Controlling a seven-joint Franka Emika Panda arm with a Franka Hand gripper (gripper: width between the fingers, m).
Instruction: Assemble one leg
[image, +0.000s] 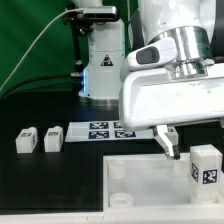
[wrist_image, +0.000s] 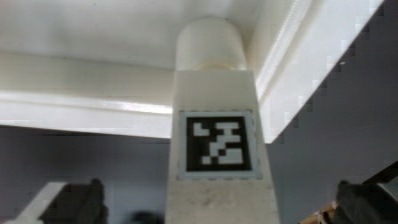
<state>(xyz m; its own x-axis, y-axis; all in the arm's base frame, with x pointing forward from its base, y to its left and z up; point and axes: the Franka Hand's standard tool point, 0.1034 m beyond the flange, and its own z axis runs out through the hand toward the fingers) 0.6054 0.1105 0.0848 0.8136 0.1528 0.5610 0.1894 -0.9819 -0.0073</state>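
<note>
Claw (image: 168, 147) open, empty; leg (image: 205, 165) at exterior frame's lower right, just beside it, centred between fingers (wrist_image: 71, 203).

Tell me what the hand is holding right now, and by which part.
Nothing is held. The hand is open: in the wrist view its fingers stand wide apart, clear of the leg.

Partly hidden: marker board (image: 100, 130), its end toward the exterior view's right behind the arm (image: 175, 95). Cut off by a picture edge: tray (image: 140, 190); leg (wrist_image: 217, 140), lower end; fingers (wrist_image: 68, 203), also blurred. Too small to read: tags on two side legs (image: 25, 141).
</note>
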